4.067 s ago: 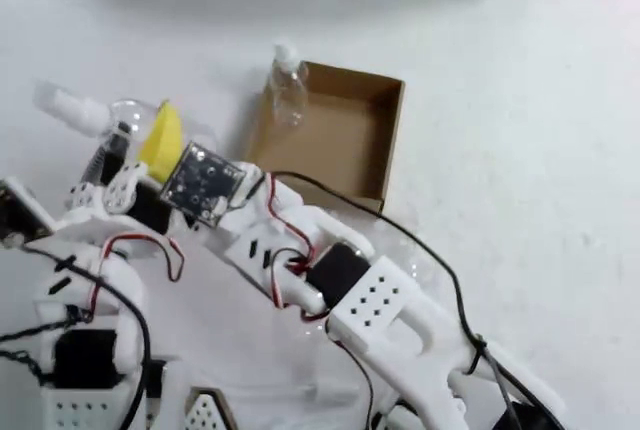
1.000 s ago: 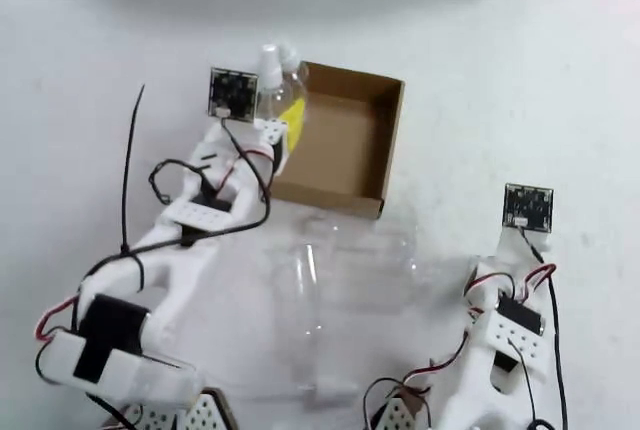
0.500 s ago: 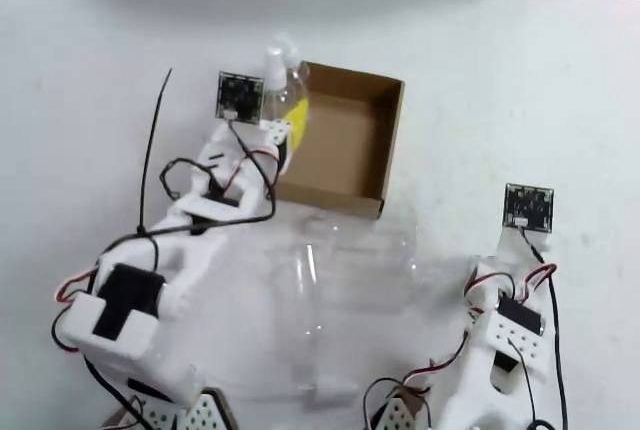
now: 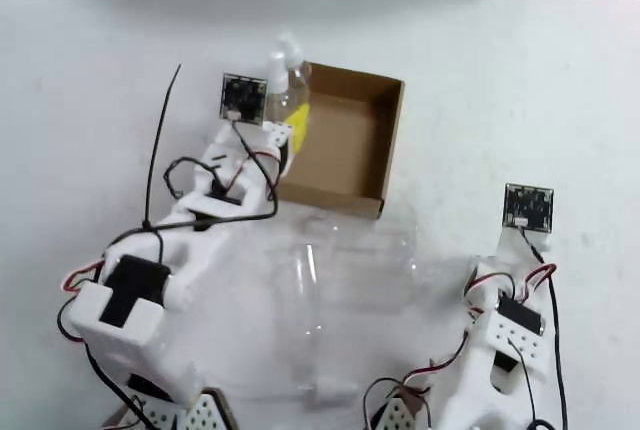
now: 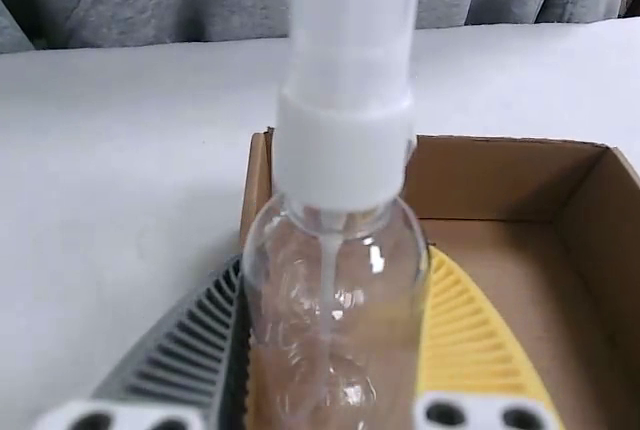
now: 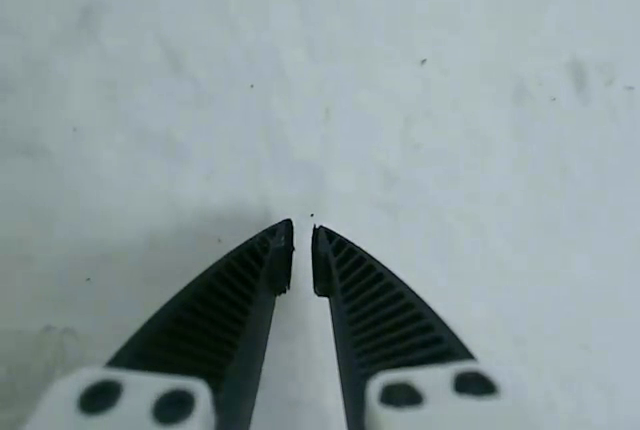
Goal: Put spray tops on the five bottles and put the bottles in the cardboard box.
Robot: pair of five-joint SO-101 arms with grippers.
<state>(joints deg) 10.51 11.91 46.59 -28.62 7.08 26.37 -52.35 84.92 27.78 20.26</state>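
The left gripper [image 5: 335, 280] is clamped around a clear bottle [image 5: 330, 360], grey finger on one side and yellow on the other. The bottle is upright with its white spray top [image 5: 345, 120] fitted, at the left wall of the cardboard box [image 4: 345, 195] toward the far middle of the worktop [image 4: 500, 70]. The right gripper [image 6: 302, 250] hangs over bare worktop near the right edge, its jaws all but closed and holding nothing. The danger lies in the drop. It is hard to tell whether the bottle's base is clear of the wall, and if it is let go astride the cardboard it would likely tip outward onto the worktop or shove the light box aside. The smooth, round plastic could also twist or slide in the ribbed fingers if they loosen unevenly.
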